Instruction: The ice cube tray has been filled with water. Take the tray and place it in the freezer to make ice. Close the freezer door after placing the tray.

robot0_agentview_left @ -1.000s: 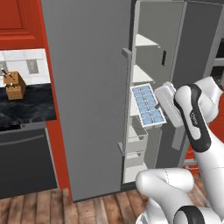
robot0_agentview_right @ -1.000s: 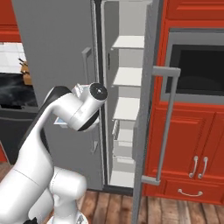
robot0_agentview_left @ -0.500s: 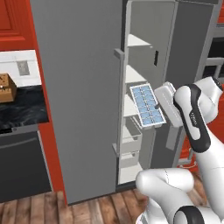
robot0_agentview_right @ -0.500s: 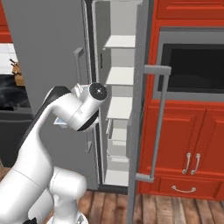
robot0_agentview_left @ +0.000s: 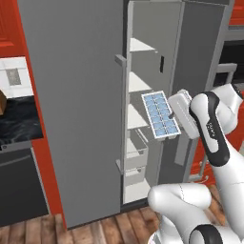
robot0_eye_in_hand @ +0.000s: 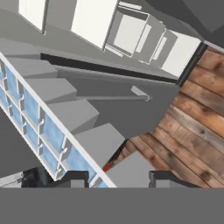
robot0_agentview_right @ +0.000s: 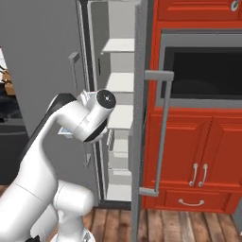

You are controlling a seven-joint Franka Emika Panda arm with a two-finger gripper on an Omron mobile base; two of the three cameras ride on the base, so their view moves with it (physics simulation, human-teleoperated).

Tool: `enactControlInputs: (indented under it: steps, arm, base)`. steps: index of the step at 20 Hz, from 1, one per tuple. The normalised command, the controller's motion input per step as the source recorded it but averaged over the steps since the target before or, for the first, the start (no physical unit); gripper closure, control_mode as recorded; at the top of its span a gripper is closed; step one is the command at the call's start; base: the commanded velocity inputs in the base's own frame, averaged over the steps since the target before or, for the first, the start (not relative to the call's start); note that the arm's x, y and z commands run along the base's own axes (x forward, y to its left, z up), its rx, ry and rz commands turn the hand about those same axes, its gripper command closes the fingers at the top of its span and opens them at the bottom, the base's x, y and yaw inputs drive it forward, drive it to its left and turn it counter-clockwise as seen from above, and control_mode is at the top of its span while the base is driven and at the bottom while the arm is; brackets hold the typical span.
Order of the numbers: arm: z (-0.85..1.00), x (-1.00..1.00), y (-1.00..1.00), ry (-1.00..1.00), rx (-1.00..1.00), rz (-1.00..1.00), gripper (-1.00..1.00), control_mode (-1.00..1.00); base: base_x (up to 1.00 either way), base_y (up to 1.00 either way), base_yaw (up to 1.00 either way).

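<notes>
Gripper [robot0_agentview_left: 177, 116] clamped on the tray's near edge, tray [robot0_agentview_left: 161, 114] held up tilted in front of the open freezer [robot0_agentview_left: 143, 119], cells facing out. Shelves [robot0_agentview_right: 120, 84] lie just beyond it, to the left and farther in; tray's long axis runs up-down, so it likely needs levelling before sliding in

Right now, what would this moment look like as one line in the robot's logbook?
phase: carrying | gripper: shut on ice cube tray | freezer door: open | tray: outside freezer
</notes>
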Motion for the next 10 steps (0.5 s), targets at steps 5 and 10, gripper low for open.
enactControlInputs:
  steps: [5,10]
  arm:
    - [0.00,0.00,0.00,0.00,0.00,0.00,1.00,1.00]
    - [0.00,0.00,0.00,0.00,0.00,0.00,1.00,1.00]
  base:
    - [0.54,0.00,-0.10]
    - [0.58,0.00,-0.08]
